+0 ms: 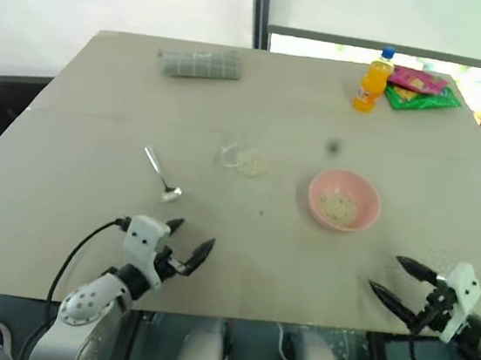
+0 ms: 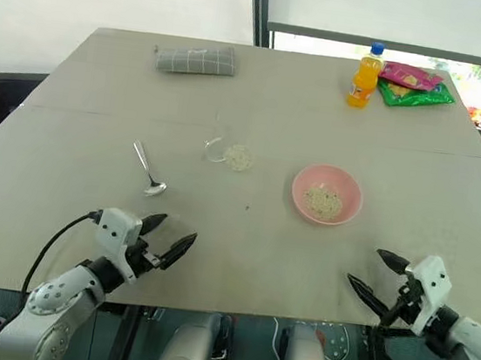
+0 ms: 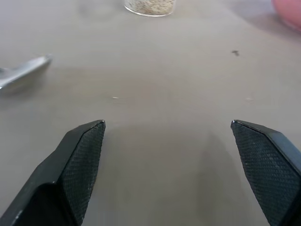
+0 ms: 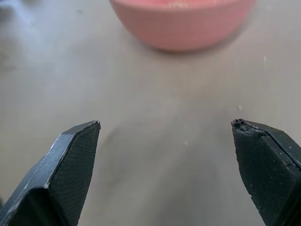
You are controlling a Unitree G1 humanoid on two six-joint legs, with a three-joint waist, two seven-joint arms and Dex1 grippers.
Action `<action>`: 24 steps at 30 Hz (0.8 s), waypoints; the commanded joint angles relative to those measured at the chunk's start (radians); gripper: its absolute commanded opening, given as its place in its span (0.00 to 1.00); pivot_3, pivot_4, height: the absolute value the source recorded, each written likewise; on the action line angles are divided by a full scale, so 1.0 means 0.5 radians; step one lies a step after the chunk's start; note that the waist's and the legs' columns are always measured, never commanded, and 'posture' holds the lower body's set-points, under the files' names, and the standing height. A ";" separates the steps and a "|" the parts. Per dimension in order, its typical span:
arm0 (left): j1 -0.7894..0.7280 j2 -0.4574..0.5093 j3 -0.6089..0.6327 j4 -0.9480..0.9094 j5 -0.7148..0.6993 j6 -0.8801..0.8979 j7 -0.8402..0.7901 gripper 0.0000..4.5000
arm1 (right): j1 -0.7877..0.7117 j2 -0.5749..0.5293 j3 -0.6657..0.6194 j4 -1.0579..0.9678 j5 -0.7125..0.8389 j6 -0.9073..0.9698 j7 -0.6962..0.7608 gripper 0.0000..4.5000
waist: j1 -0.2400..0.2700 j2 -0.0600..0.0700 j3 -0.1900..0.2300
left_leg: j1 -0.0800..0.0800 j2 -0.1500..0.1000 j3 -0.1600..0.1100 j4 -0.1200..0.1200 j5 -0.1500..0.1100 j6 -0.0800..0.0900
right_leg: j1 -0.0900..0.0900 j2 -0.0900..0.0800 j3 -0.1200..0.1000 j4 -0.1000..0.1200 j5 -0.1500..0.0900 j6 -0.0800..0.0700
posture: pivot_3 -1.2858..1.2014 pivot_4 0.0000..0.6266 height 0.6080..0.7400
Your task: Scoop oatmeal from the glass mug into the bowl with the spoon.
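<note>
Left pincer [image 1: 188, 237] is hovering over the near edge of the counter [image 1: 102, 93], fingers spread apart, gripping nothing. The spoon [image 1: 162, 176] is lying just beyond it. The glass mug [image 1: 247, 160] holding oatmeal [image 1: 252, 163] is standing farther ahead, toward the right pincer's side. Right pincer [image 1: 389, 278] is likewise gaping wide and empty; the bowl [image 1: 344, 201] is sitting beyond it, flakes inside.
</note>
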State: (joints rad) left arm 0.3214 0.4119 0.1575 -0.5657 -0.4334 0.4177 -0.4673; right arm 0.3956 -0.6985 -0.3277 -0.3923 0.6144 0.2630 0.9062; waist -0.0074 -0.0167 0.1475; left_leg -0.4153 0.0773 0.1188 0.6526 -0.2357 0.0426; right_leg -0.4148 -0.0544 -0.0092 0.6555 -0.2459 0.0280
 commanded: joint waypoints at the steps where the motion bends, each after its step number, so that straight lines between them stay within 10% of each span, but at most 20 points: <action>1: -0.126 0.010 0.163 -0.213 -0.155 0.147 0.145 0.98 | -0.108 -0.104 -0.147 -0.297 0.420 0.285 -0.051 1.00 | -0.003 -0.003 0.001 | 0.001 0.000 -0.001 0.000 0.000 0.000 | 0.000 0.001 0.000 0.000 0.000 0.000 | 0.52 0.24 1.00; 11: -0.740 -0.021 0.343 -0.130 -0.258 0.778 0.711 0.98 | -0.770 -0.256 0.138 -0.623 0.596 0.567 -0.236 1.00 | 0.018 -0.016 0.007 | -0.003 -0.008 -0.007 0.001 0.005 0.008 | 0.002 0.006 0.000 -0.001 0.000 0.002 | 0.52 0.24 1.00; 24: -1.195 -0.108 0.532 0.258 -0.250 1.243 1.072 0.98 | -0.840 -0.235 0.247 -0.585 0.414 0.512 -0.152 1.00 | 0.040 -0.024 0.012 | -0.001 -0.008 -0.010 0.004 0.005 0.008 | 0.005 0.007 -0.003 0.003 0.002 0.006 | 0.52 0.24 1.00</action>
State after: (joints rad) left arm -0.2568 0.3492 0.4212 -0.4301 -0.5583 1.0239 0.0625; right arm -0.0168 -0.8173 -0.1927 -0.6741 0.8264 0.5399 0.8227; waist 0.0124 -0.0289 0.1537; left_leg -0.4158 0.0734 0.1141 0.6545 -0.2331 0.0466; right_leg -0.4123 -0.0509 -0.0104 0.6567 -0.2446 0.0317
